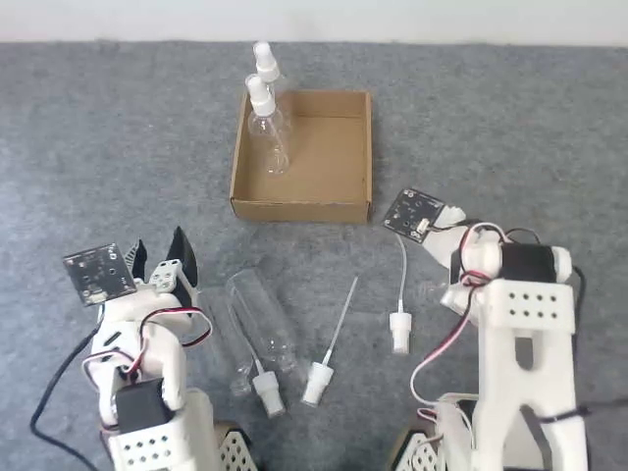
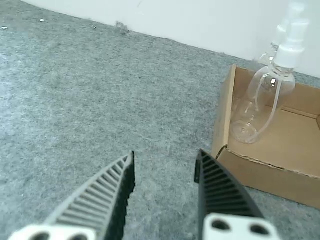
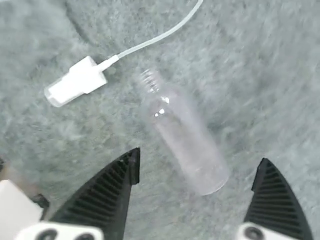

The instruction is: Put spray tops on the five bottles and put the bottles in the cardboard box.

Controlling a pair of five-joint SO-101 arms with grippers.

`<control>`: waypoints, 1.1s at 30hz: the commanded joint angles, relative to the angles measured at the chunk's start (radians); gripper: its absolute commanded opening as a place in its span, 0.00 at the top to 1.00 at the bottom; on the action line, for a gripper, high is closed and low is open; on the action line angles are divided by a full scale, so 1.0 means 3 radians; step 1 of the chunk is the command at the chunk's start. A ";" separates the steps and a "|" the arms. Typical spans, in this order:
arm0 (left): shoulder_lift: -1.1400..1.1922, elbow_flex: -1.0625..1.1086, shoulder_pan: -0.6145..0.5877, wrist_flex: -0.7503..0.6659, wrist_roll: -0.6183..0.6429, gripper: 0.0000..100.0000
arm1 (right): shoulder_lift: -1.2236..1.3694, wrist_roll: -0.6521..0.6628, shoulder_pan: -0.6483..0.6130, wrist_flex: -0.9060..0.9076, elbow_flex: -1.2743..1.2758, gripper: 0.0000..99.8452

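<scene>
Two clear bottles with white spray tops (image 1: 265,113) stand upright at the far left corner of the cardboard box (image 1: 351,157); the left wrist view shows those bottles (image 2: 260,105) and the box (image 2: 270,167) too. Two capless bottles (image 1: 257,314) lie on the carpet by the left arm. A third capless bottle (image 3: 182,135) lies on its side directly under my right gripper (image 3: 199,167), which is open and straddles it. A spray top (image 3: 75,82) with its tube lies beside that bottle's neck. My left gripper (image 2: 165,165) hangs open and holds nothing, pointing toward the box.
Three loose spray tops lie on the grey carpet: one (image 1: 267,391) near the two bottles, one (image 1: 316,381) in the middle, one (image 1: 400,329) by the right arm. A white wall runs behind the box.
</scene>
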 commanded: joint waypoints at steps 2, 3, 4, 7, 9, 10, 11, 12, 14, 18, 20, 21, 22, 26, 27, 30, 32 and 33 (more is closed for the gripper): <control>-0.0056 -0.0038 -0.0015 0.0005 -0.0031 0.81 | 0.0243 0.0164 -0.0038 -0.0243 -0.0031 0.68; -0.0056 -0.0038 -0.0015 0.0005 -0.0031 0.81 | 0.0309 0.0169 -0.0038 -0.0294 -0.0031 0.68; -0.0056 -0.0038 -0.0015 0.0005 -0.0031 0.81 | 0.0376 0.0169 -0.0038 -0.0345 -0.0031 0.68; -0.0056 -0.0038 -0.0015 0.0005 -0.0031 0.81 | 0.0591 0.0174 -0.0038 -0.0473 -0.0031 0.68; -0.0056 -0.0038 -0.0015 0.0005 -0.0031 0.81 | 0.0739 0.0225 -0.0043 -0.0550 -0.0031 0.68; -0.0056 -0.0038 -0.0015 0.0005 -0.0031 0.81 | 0.0816 0.0261 -0.0043 -0.0575 -0.0031 0.68; -0.0056 -0.0038 -0.0015 0.0005 -0.0031 0.81 | 0.0887 0.0276 -0.0043 -0.0606 -0.0031 0.68; -0.0056 -0.0038 -0.0015 0.0005 -0.0031 0.81 | 0.0964 0.0286 -0.0043 -0.0632 -0.0031 0.68; -0.0056 -0.0038 -0.0015 0.0005 -0.0031 0.81 | 0.1107 0.0286 -0.0043 -0.0708 -0.0031 0.68; -0.0056 -0.0038 -0.0015 0.0005 -0.0031 0.81 | 0.1394 0.0276 -0.0038 -0.0933 -0.0031 0.68; -0.0056 -0.0038 -0.0015 0.0005 -0.0031 0.81 | 0.1532 0.0276 -0.0033 -0.1046 -0.0031 0.69; -0.0056 -0.0038 -0.0015 0.0005 -0.0031 0.81 | 0.1603 0.0276 -0.0028 -0.1092 -0.0031 0.69; -0.0056 -0.0038 -0.0015 0.0005 -0.0031 0.81 | 0.1665 0.0271 -0.0023 -0.1138 -0.0031 0.69; -0.0056 -0.0038 -0.0015 0.0005 -0.0031 0.81 | 0.1874 0.0271 -0.0018 -0.1307 -0.0031 0.70; -0.0056 -0.0038 -0.0015 0.0005 -0.0031 0.81 | 0.1905 0.0271 -0.0018 -0.1332 -0.0031 0.72; -0.0056 -0.0038 -0.0015 0.0005 -0.0031 0.81 | 0.1961 0.0271 -0.0033 -0.1394 -0.0031 0.82; -0.0056 -0.0038 -0.0015 0.0005 -0.0031 0.81 | 0.1961 0.0271 -0.0043 -0.1394 -0.0031 0.88; -0.0056 -0.0038 -0.0015 0.0005 -0.0031 0.81 | 0.1961 0.0266 -0.0043 -0.1389 -0.0031 0.90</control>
